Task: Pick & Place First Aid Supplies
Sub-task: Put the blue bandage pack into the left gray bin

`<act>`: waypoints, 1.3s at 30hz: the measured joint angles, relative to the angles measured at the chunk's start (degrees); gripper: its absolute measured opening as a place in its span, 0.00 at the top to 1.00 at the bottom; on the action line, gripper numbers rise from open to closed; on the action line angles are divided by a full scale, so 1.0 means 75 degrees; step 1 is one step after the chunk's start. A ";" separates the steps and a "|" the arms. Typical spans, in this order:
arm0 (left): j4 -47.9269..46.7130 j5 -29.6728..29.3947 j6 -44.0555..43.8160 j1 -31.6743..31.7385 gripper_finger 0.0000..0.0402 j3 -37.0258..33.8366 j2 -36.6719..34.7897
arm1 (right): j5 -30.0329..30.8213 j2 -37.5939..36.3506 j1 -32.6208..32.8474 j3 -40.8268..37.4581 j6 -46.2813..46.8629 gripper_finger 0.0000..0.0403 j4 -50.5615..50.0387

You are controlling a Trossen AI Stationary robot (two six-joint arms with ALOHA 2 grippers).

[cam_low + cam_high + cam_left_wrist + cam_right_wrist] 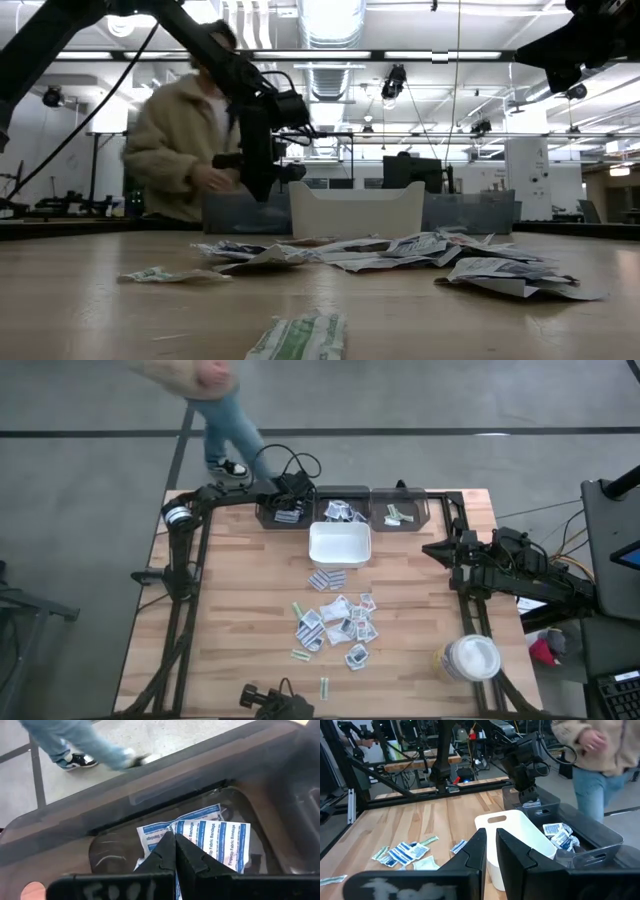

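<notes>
Small flat packets (338, 618) with blue, red and greenish print lie scattered mid-table, near side of the white tray (340, 544). They also show in the low view (400, 250). Blue-striped bandage packets (220, 842) lie in the left dark bin (283, 512) at the far edge. My left gripper (175, 836) is shut and points down into that bin (290, 508). My right gripper (491, 840) waits above the table's right side (432, 548), open by a narrow gap, and holds nothing. My left gripper hangs shut right over the blue-striped packets in the left bin. Its own fingers (160, 857) hide the spot below their ends, so I cannot tell whether it touches or holds a packet.
Three dark bins stand in a row along the far edge; the middle one (345, 510) holds blue-printed packets and the right one (400, 513) greenish strips. A round white-lidded jar (470, 658) stands near the right corner. A person (190, 150) walks past beyond the far edge.
</notes>
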 joint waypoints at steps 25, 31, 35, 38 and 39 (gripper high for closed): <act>-0.0125 -0.0006 0.0144 0.0005 0.71 0.0002 -0.0067 | 0.0000 -0.0002 0.0000 -0.0002 -0.0001 0.90 0.0000; -0.0511 0.0261 0.0249 0.0003 0.70 0.0151 -0.0317 | 0.0000 0.0000 0.0000 -0.0001 -0.0001 0.90 0.0000; -0.0855 0.0708 0.0240 -0.0005 0.70 0.0345 -0.0436 | 0.0000 -0.0003 0.0003 0.0000 -0.0004 0.91 0.0000; -0.0940 0.1237 0.0237 -0.0029 0.70 0.0417 -0.0517 | 0.0000 -0.0001 0.0000 -0.0003 -0.0004 0.90 0.0000; -0.0950 0.1429 0.0237 -0.0043 0.70 0.0420 -0.0567 | 0.0000 -0.0001 0.0000 -0.0001 -0.0002 0.90 0.0000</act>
